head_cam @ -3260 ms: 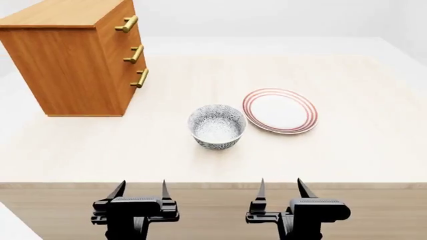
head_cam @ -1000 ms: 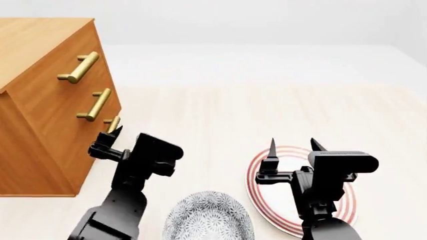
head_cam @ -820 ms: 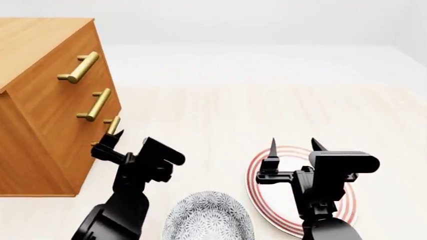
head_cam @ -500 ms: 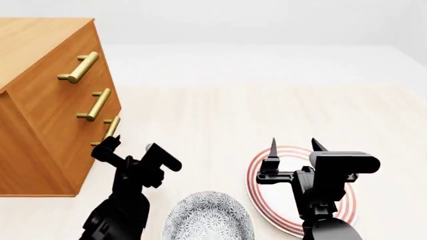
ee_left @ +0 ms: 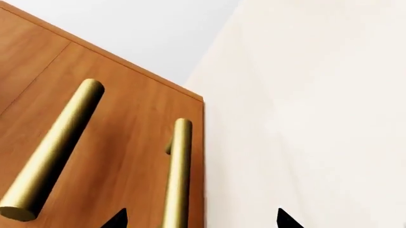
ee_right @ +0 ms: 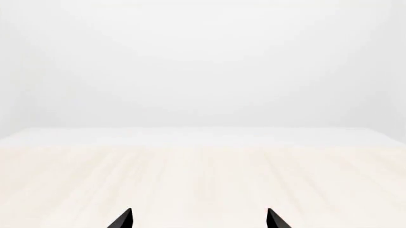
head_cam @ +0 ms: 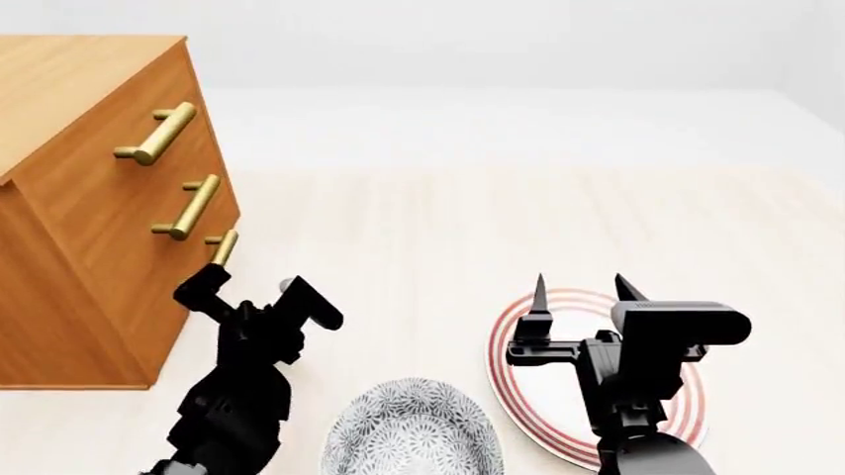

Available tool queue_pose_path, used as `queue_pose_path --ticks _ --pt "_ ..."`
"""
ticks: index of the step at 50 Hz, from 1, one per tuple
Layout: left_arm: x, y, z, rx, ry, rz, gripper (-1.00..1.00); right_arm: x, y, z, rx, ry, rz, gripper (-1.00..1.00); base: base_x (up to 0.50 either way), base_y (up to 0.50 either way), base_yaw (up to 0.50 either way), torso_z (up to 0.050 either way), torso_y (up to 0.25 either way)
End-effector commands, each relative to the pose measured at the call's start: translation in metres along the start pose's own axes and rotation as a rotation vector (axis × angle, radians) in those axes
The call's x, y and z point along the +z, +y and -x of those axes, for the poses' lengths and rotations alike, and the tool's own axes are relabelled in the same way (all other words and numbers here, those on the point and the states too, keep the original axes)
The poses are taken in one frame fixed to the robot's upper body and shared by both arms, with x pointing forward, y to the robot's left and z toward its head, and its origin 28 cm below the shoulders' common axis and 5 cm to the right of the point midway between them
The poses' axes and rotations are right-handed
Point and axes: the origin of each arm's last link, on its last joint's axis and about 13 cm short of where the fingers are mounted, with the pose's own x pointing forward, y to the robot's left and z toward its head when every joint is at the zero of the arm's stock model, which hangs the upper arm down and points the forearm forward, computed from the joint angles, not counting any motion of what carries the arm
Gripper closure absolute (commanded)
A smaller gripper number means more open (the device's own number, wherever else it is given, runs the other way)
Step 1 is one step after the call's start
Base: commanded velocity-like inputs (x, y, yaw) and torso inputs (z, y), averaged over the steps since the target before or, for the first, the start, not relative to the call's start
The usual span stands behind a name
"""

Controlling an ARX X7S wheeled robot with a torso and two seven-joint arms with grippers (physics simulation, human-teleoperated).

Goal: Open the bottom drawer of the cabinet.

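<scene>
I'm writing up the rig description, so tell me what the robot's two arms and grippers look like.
Both arms are matte black with blocky wrist housings. The left gripper and right gripper each end in two thin, pointed black fingers. No cables, markings or coloured parts are visible.

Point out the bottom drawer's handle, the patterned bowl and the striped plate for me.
bottom drawer's handle (head_cam: 224,247), head view, on the brass bar above the left gripper.
patterned bowl (head_cam: 412,429), head view, on its speckled inside.
striped plate (head_cam: 509,368), head view, on its red-ringed left rim.
</scene>
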Motion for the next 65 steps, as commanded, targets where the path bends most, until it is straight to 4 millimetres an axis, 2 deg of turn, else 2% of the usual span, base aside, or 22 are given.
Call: queue_pose_path --ticks 1,6,36,50,51,65 --pt "-0.005 0.000 -0.017 0.016 0.060 -0.022 -1.00 0.000 0.000 0.001 -0.001 -0.001 -0.002 -1.00 0.00 0.00 0.00 0.000 0.000" --pt "-0.007 0.000 -0.025 0.030 0.092 -0.025 -1.00 0.000 0.000 0.002 0.000 -0.004 -0.002 -1.00 0.00 0.00 0.00 0.000 0.000" --pt "-0.015 0.021 -0.027 0.055 0.266 -0.064 -1.00 0.003 -0.002 0.003 -0.009 -0.012 -0.001 -1.00 0.00 0.00 0.00 0.000 0.000" --pt "-0.014 0.023 -0.028 0.069 0.267 -0.064 -1.00 0.002 -0.002 0.004 -0.010 -0.012 -0.003 -1.00 0.00 0.00 0.00 0.000 0.000" --pt "-0.014 0.023 -0.028 0.074 0.255 -0.062 1.00 0.002 -0.002 0.004 -0.011 -0.012 -0.004 -1.00 0.00 0.00 0.00 0.000 0.000" --pt "-0.010 0.018 -0.028 0.075 0.187 -0.086 1.00 0.001 -0.001 0.004 -0.009 -0.012 -0.005 -1.00 0.00 0.00 0.00 0.000 0.000"
